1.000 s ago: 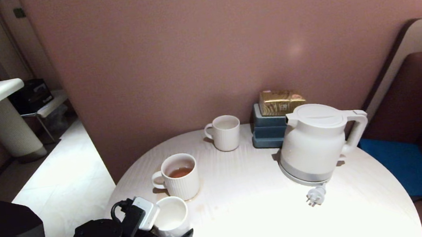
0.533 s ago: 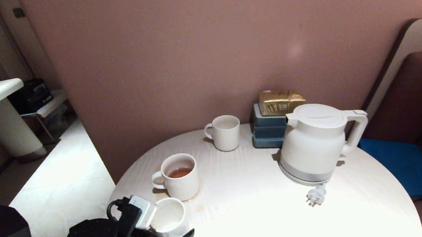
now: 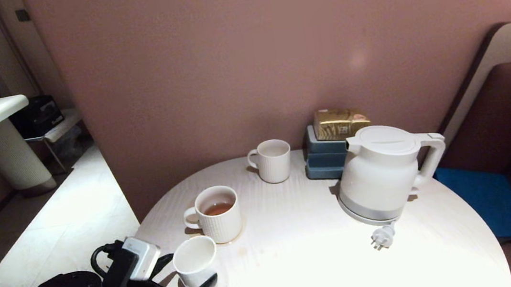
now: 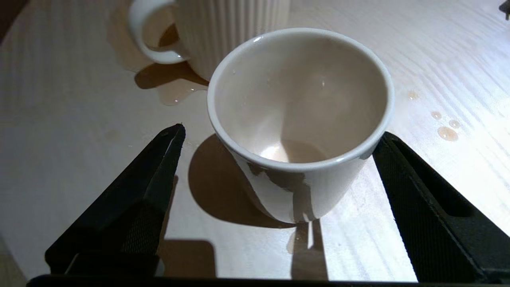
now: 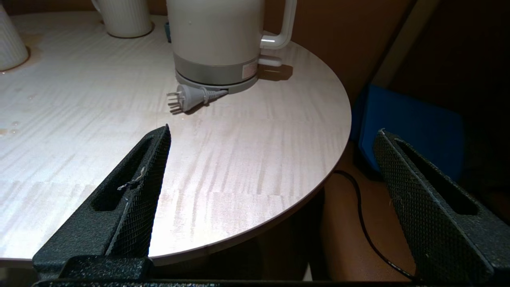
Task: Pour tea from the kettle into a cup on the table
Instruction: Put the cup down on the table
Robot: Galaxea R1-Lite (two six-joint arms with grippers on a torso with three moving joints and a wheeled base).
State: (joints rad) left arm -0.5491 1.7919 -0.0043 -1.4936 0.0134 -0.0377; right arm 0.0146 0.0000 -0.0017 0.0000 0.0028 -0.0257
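The plain white cup (image 3: 195, 262) stands near the front left edge of the round white table (image 3: 307, 258). My left gripper (image 3: 185, 275) is open around it. In the left wrist view the cup (image 4: 299, 99) sits between the two black fingers (image 4: 159, 167), with a clear gap on one side, and its inside looks nearly dry. Amber tea (image 3: 217, 209) lies in the ribbed mug just behind it. The white kettle (image 3: 380, 172) stands upright at the right, lid shut. My right gripper (image 5: 273, 133) is open and empty over the table's near right edge, facing the kettle (image 5: 217, 40).
A second ribbed mug (image 3: 273, 160) and a blue box stack with a gold packet (image 3: 333, 146) stand by the wall. The kettle's plug (image 3: 381, 237) lies loose. A tea puddle (image 4: 175, 93) and drops (image 4: 446, 133) wet the table near the cup.
My left gripper has widened its jaws and drawn back toward the lower left, so more of the cup shows. Kettle and mugs have not moved.
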